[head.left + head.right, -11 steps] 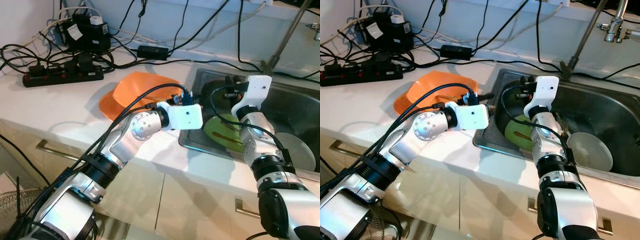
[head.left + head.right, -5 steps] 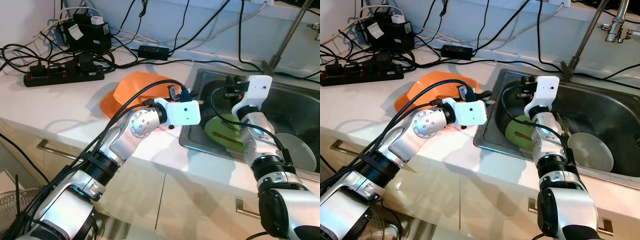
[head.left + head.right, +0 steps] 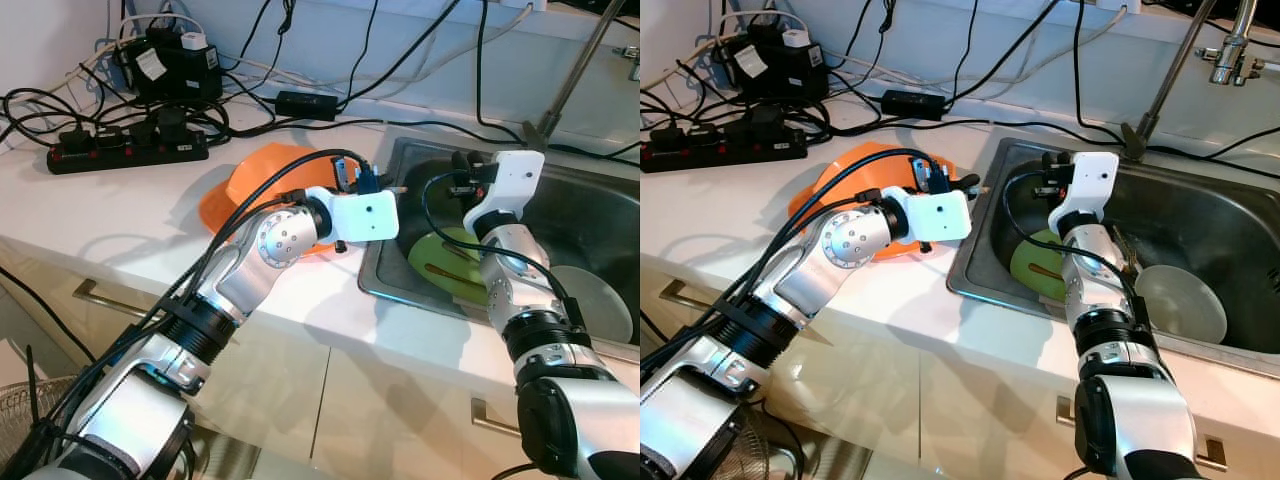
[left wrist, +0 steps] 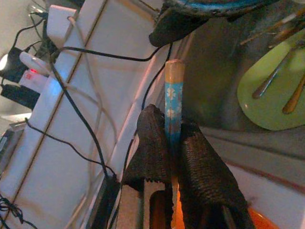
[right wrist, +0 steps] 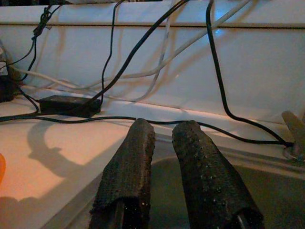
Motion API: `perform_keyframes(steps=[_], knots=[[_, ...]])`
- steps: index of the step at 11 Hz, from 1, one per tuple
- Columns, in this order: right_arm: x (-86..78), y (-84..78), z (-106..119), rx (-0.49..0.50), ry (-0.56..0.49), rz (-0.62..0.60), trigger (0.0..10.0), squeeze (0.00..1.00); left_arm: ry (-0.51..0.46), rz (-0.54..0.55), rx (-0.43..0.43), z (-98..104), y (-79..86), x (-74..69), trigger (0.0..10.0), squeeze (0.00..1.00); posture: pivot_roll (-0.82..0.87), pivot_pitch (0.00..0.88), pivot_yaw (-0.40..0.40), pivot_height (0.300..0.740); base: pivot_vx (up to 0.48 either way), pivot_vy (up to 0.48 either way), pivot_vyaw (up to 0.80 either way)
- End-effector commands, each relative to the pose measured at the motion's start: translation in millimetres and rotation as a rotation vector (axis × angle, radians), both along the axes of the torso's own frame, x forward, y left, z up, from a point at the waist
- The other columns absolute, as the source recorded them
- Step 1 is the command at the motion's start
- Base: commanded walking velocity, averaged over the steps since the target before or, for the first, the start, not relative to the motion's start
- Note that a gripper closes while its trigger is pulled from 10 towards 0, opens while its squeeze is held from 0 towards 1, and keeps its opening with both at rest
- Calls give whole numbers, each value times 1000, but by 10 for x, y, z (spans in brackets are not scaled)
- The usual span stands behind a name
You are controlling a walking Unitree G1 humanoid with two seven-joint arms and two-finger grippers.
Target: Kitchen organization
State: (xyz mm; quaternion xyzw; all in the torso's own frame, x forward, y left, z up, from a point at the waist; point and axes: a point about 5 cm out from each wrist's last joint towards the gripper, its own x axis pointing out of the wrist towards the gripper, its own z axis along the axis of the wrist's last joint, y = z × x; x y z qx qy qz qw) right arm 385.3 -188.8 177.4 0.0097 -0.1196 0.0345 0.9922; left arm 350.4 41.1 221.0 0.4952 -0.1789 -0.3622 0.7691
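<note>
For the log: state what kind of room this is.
Most likely a home kitchen: a steel sink set into a white counter, a green plate inside it, and cabinet fronts with handles below.
</note>
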Motion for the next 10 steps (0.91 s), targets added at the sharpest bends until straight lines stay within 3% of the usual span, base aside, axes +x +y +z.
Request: perform_keyframes(steps=[1, 2, 4, 5, 6, 7, 8, 10], knots=[[-5, -37, 22, 4, -15, -14, 10000, 0, -10, 18, -19, 38, 5, 17, 0, 0, 217, 0, -42, 740, 0, 0, 0], [-5, -39, 24, 4, -15, -15, 10000, 0, -24, 23, -48, 84, 7, 18, 0, 0, 218, 0, -44, 740, 0, 0, 0], [-1, -43, 34, 3, -16, -15, 10000, 0, -244, 55, -305, 621, 81, -4, 0, 0, 220, 0, -47, 740, 0, 0, 0], [0, -42, 38, 3, -17, -14, 10000, 0, -331, 49, -447, 845, 117, -67, 2431, 0, 222, 0, -50, 740, 0, 0, 0], [2, -40, 44, 3, -19, -11, 10000, 0, -365, 16, -619, 1029, 158, -162, 10000, 0, 222, 0, -50, 740, 0, 0, 0], [3, -36, 52, 4, -22, -8, 10000, 0, -349, -9, -708, 1073, 174, -208, 10000, 0, 223, 0, -51, 740, 0, 0, 0], [4, -28, 86, 11, -38, 9, 10000, 1000, -278, -27, -843, 1085, 220, -223, 10000, 0, 218, 0, -50, 740, 0, 0, 0], [3, -17, 245, -38, -104, 52, 10000, 1000, -79, -47, -1021, 1010, 282, -177, 10000, 0, 217, 0, -49, 740, 0, 0, 0]])
